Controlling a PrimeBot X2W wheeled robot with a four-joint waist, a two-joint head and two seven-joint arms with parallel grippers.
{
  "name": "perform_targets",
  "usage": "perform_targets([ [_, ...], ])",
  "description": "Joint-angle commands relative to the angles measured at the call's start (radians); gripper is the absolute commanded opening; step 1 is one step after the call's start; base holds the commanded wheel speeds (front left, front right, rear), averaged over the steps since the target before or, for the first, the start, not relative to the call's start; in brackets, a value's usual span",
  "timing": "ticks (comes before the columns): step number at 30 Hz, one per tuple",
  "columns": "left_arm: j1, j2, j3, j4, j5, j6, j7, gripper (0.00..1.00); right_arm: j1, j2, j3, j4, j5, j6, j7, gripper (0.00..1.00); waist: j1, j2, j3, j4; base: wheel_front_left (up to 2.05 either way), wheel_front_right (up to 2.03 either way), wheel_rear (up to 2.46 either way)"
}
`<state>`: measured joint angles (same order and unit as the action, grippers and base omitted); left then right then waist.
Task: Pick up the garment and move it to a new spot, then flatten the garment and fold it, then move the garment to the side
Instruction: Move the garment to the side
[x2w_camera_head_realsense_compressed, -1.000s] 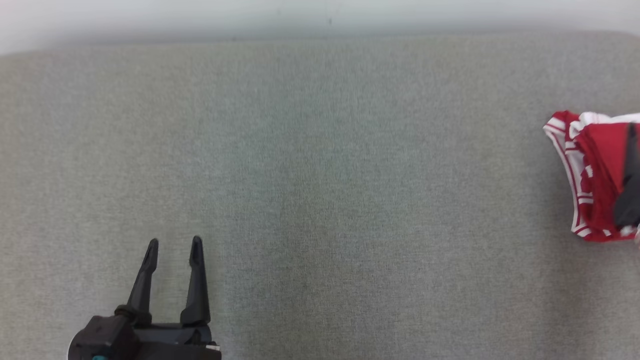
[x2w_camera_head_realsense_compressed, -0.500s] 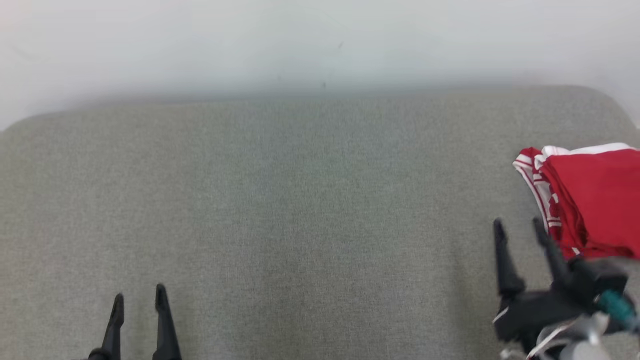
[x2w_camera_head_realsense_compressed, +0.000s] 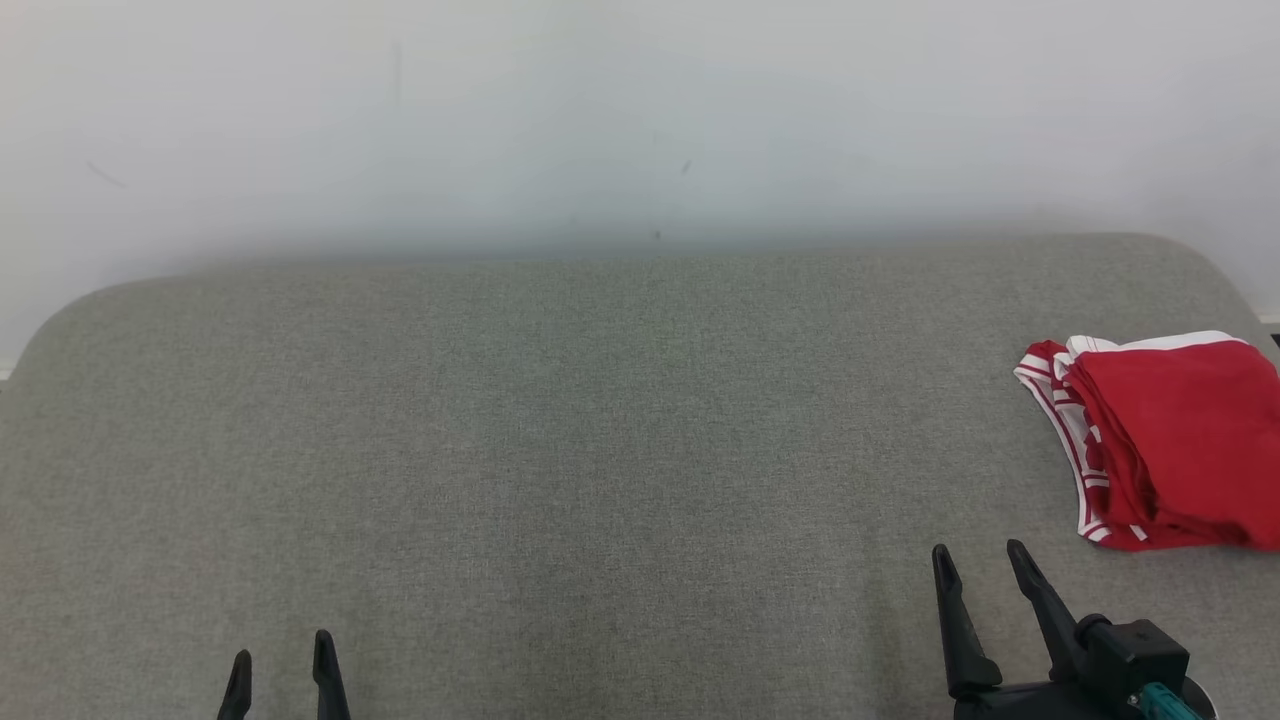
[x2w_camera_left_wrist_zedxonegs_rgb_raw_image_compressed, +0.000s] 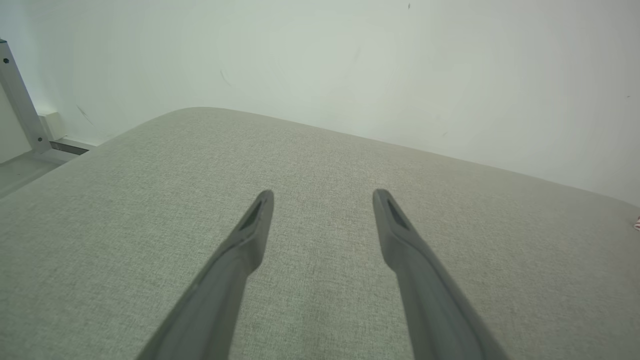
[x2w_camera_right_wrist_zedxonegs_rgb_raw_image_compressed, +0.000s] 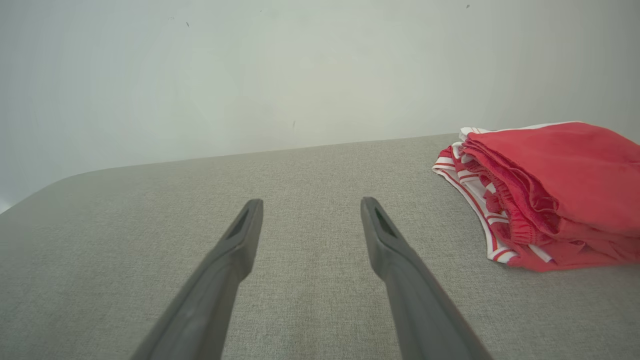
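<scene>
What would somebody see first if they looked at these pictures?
The folded red garment with white stripes pops out, lying on the right side of the wide grey fabric surface. Next come two dark open claws at the bottom: the left claw and the right claw, nearest the garment.

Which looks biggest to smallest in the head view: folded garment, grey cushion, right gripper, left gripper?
grey cushion
folded garment
right gripper
left gripper
Both grippers are cut off at the bottom edge, so their order is unsure.
</scene>
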<state>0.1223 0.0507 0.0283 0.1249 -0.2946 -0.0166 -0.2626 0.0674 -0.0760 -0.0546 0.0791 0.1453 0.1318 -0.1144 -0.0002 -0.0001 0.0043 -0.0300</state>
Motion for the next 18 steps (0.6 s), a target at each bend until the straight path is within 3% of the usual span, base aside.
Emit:
perform_targets([
  [1, 0.011, 0.000, -0.003, 0.001, 0.004, -0.001, -0.003, 1.00, 0.012, 0.008, 0.003, -0.003, -0.006, -0.002, -0.003, 1.00, 0.0002, 0.0001, -0.003, 0.001, 0.00, 0.00, 0.00],
  [18, 0.008, 0.000, -0.016, -0.044, 0.001, 0.012, -0.003, 1.00, 0.020, 0.027, 0.006, -0.028, -0.023, -0.002, -0.008, 1.00, 0.0002, 0.0001, -0.002, -0.012, 0.00, 0.00, 0.00],
])
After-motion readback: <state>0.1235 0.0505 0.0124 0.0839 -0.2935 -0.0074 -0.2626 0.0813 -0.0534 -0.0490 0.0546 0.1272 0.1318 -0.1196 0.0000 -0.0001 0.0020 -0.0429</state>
